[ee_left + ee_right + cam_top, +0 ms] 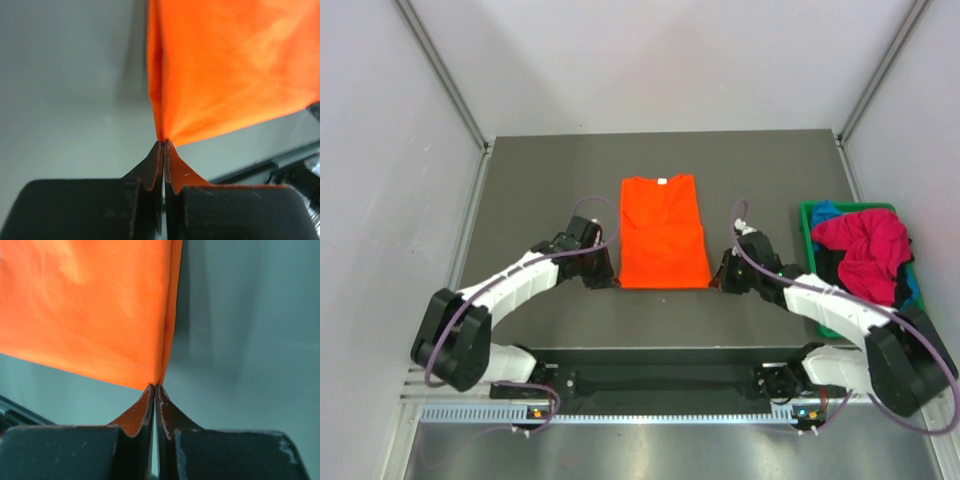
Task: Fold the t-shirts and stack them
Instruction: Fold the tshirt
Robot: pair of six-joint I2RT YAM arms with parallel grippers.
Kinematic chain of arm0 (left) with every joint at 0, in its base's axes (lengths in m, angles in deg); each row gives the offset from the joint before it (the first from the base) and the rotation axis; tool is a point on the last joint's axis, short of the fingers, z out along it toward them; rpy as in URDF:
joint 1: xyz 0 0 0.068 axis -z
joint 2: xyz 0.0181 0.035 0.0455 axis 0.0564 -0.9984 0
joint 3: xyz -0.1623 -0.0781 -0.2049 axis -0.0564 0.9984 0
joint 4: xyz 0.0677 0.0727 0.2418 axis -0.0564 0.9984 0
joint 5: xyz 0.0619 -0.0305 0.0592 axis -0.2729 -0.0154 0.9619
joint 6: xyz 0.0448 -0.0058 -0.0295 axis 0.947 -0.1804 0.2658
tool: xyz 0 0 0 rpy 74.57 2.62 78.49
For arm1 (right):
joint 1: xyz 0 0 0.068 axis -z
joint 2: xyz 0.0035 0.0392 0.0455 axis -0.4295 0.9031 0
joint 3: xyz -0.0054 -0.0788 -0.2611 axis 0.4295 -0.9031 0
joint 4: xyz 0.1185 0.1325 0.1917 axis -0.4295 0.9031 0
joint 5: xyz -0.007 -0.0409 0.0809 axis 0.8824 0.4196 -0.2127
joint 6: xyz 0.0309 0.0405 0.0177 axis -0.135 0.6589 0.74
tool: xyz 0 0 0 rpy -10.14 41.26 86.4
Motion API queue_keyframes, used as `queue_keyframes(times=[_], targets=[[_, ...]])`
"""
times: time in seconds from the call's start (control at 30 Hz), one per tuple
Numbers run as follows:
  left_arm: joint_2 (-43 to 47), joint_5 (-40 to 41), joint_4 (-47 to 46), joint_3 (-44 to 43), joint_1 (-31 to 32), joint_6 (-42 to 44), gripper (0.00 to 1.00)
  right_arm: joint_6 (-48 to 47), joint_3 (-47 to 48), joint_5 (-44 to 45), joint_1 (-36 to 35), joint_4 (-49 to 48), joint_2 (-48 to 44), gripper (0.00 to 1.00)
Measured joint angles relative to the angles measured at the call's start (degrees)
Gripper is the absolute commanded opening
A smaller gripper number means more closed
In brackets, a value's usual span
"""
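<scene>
Pale grey walls point(410, 120) are boxing in a dark table point(540, 180) as two robot arms are working a garment from its near edge.

The left gripper point(610, 279) is pinching the near left corner of an orange t-shirt point(663, 235). In the left wrist view its jaws are pressing flat together at the tips point(164, 143), with the orange t-shirt's point(235, 70) corner caught between them. The cloth is fanning away from them in what looks like two layers along the side edge.

The right gripper point(718, 282) is doing the same at the near right corner. Its jaws are meeting tightly point(155, 386) on the orange t-shirt's point(85, 305) corner, and a doubled edge is running straight away from the tips.

Between the two grippers, the shirt is lying spread as a narrow rectangle at the middle of the table. Its neckline is pointing to the far side and its hem is facing the arm bases.

Well apart to the right, a green bin point(807, 210) is sitting at the table's right edge. It is holding a crumpled magenta-red t-shirt point(865, 245) heaped on top. A blue t-shirt point(825, 211) is peeking out at the bin's far corner and again along its right side.
</scene>
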Motion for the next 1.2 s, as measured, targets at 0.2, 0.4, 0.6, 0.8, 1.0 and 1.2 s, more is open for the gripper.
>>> queue_keyframes(times=[0.2,0.4,0.6,0.8,1.0,1.2], targets=[[8.3,3.6,5.3,0.1,7.0,-3.4,0.0,0.3,-1.6,2.1,-1.5,8.8,-12.0,0.0],[16.2,7.5,10.7,-0.1,14.0,-7.8,0.0,2.9,-1.6,5.1,-7.5,16.7,-22.0,0.0],[17.0,10.9,15.9,-3.5,19.6,-10.1,0.0,5.2,0.1,9.1,-11.4,23.3,-26.4,0.0],[15.0,16.9,18.0,-9.8,18.7,-9.3,0.0,3.8,5.0,12.1,-11.5,25.3,-24.2,0.0],[5.9,17.5,18.0,-19.9,11.9,-4.8,0.0,-2.5,14.4,11.9,-7.6,24.3,-13.7,0.0],[-5.6,13.6,16.7,-30.2,2.4,0.0,0.0,-10.4,26.3,7.2,-1.0,21.0,0.7,0.0]])
